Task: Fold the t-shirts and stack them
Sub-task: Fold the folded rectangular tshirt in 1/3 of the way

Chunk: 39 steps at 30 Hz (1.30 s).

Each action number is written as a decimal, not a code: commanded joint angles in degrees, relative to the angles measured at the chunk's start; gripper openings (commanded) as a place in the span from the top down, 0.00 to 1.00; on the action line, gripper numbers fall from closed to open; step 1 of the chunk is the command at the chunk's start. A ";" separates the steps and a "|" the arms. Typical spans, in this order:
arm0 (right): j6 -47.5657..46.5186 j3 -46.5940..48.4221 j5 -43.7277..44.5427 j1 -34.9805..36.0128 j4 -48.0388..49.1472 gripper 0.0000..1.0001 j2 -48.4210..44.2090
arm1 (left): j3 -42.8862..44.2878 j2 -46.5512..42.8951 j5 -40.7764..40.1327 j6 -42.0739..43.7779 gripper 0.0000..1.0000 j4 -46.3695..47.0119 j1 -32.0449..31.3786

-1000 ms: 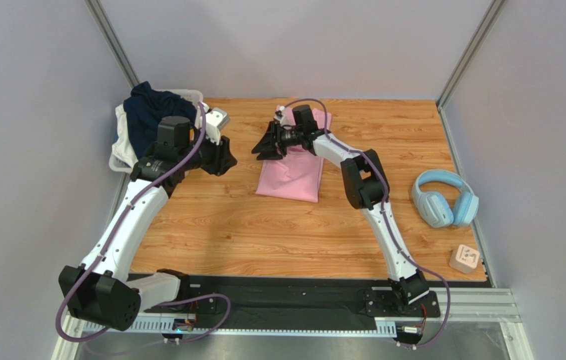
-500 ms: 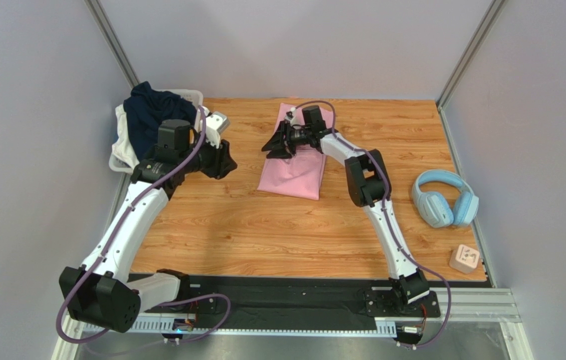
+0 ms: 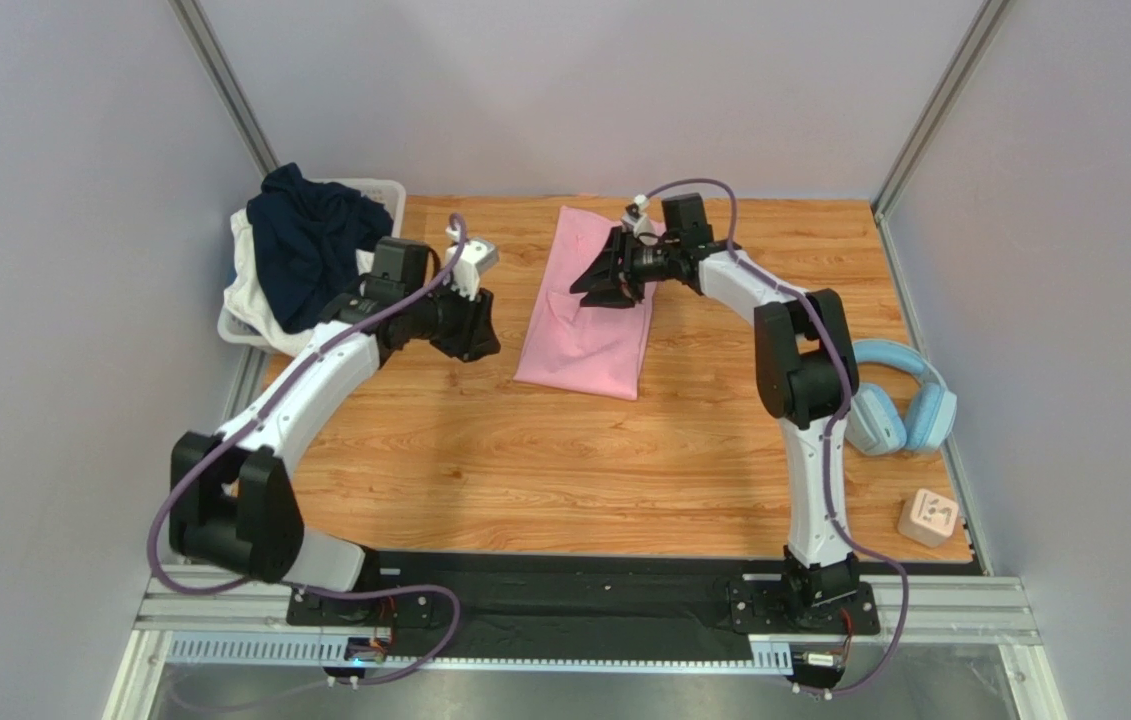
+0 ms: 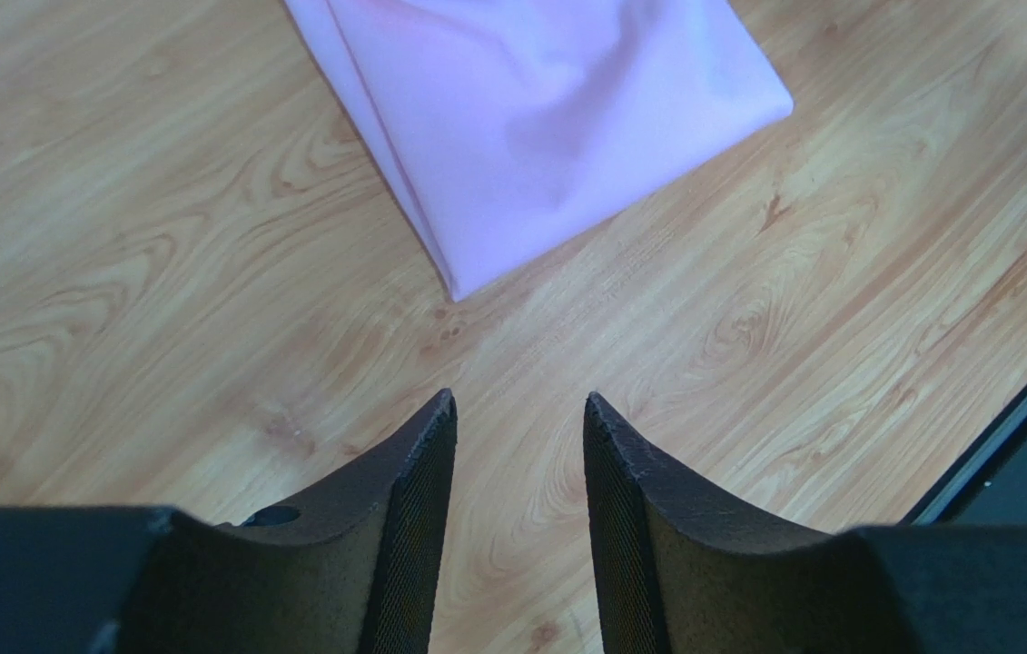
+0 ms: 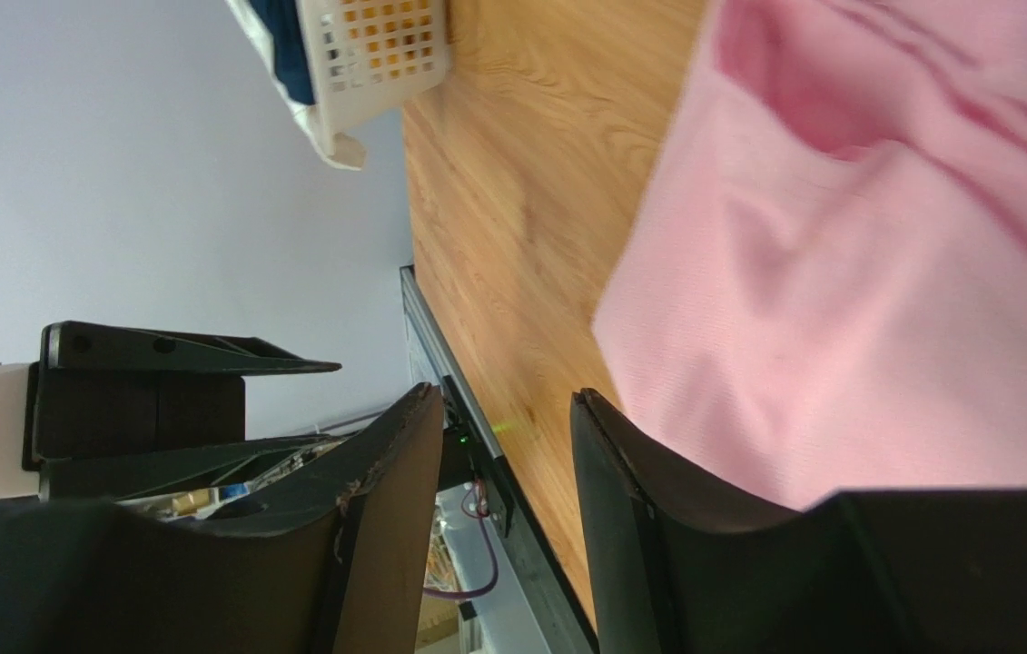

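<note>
1. We are holding the left gripper [image 4: 519, 402] well above the bare table [image 3: 526, 450], just left of the pink shirt [image 3: 583, 323] and close to its near corner. The jaws are standing apart with nothing between them.
2. We are hovering the right gripper [image 5: 505, 395] over the far half of the same shirt. Its jaws are likewise apart and empty, with the cloth showing beyond the fingers rather than between them.
3. The pink shirt is lying flat mid-table as a long, narrow folded strip running far to near. We judge that one fold across its length is what it needs next.
4. Both grippers are sitting open at the strip, likely so that each can pinch an edge and carry one end over the other.
5. The navy shirt [image 3: 301, 240] is lying crumpled in the basket [image 3: 383, 189] at the far left, unfolded. We judge the job well short of halfway.
6. The headphones [image 3: 887, 398] are resting at the right edge, well apart from the work.
</note>
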 commanded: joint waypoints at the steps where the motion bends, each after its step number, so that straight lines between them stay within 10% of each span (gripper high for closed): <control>1: -1.95 -4.66 1.91 -1.26 -1.29 0.55 2.31 | 5.64 8.27 -0.43 1.75 0.54 -0.18 -3.49; 11: -3.35 -5.97 3.84 -2.22 -8.49 0.61 8.83 | 21.17 24.90 -1.49 0.17 0.54 -3.52 -7.28; 19: -7.49 -8.87 3.40 -2.67 -11.14 0.50 -3.70 | 25.77 30.35 -1.58 -0.97 0.55 -3.52 -7.28; 28: -3.19 -26.25 1.91 -0.30 0.34 0.48 -16.83 | 24.98 33.70 0.70 -3.08 0.55 -3.52 -8.16; 39: 0.42 -32.26 2.00 1.64 8.90 0.52 -9.91 | 23.75 32.13 0.44 -2.38 0.55 -5.54 -9.91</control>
